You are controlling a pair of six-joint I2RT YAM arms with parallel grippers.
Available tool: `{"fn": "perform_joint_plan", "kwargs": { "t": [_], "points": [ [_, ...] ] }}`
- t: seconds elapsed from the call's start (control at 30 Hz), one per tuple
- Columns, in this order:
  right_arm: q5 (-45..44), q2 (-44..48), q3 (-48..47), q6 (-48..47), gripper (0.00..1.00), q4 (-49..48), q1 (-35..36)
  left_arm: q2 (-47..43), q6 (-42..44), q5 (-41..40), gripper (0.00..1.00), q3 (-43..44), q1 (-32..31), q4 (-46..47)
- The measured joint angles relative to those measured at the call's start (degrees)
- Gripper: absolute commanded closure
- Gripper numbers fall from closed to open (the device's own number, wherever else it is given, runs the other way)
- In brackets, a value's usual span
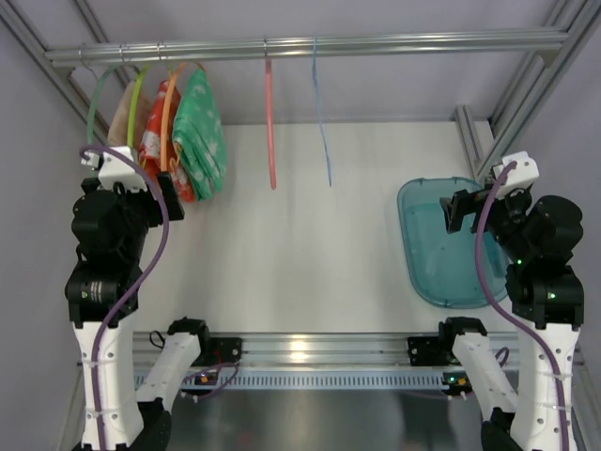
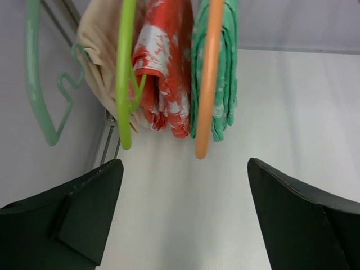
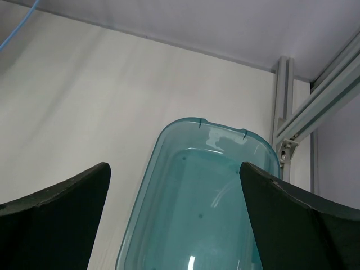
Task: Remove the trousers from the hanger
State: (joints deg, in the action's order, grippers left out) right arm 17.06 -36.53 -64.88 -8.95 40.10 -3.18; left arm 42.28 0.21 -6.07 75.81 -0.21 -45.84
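Trousers [image 1: 202, 132] draped over hanger [image 1: 167, 117], far left under rail [image 1: 376, 44], touching red garment [image 1: 155, 141] on their left. Left gripper [image 1: 172, 195] just near of them, jaws wide apart, holding nothing. Right gripper [image 1: 455, 211] at right over tub [image 1: 432, 263] on desk [image 1: 310, 254], jaws likewise apart.

The trousers [image 1: 200, 132] hang on the hanger [image 1: 166, 122] from a rail [image 1: 394, 43] over the surface's [image 1: 310, 254] far-left corner. Right of them hang a bare hanger [image 1: 270, 132], then a thinner hanger [image 1: 321, 117]. A tub [image 1: 413, 202] lies at the right edge.
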Motion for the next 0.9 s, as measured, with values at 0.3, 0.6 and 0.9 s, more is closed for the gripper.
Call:
{"fn": "perform_joint_plan", "kwargs": {
  "t": [0.3,0.6,0.9],
  "points": [
    [1.6,-2.7,0.0,0.0,0.01,0.2,0.0,9.5,-3.9,-0.5,0.09,13.6,1.5,-1.6],
    [3.1,-3.2,0.0,0.1,0.01,0.3,-0.3,22.5,-6.8,1.4,0.11,27.7,1.7,-1.7],
    [3.6,-3.4,0.0,0.1,0.01,0.4,-0.5,35.9,-10.1,12.3,0.13,37.8,2.8,-2.9]
  ]
}}
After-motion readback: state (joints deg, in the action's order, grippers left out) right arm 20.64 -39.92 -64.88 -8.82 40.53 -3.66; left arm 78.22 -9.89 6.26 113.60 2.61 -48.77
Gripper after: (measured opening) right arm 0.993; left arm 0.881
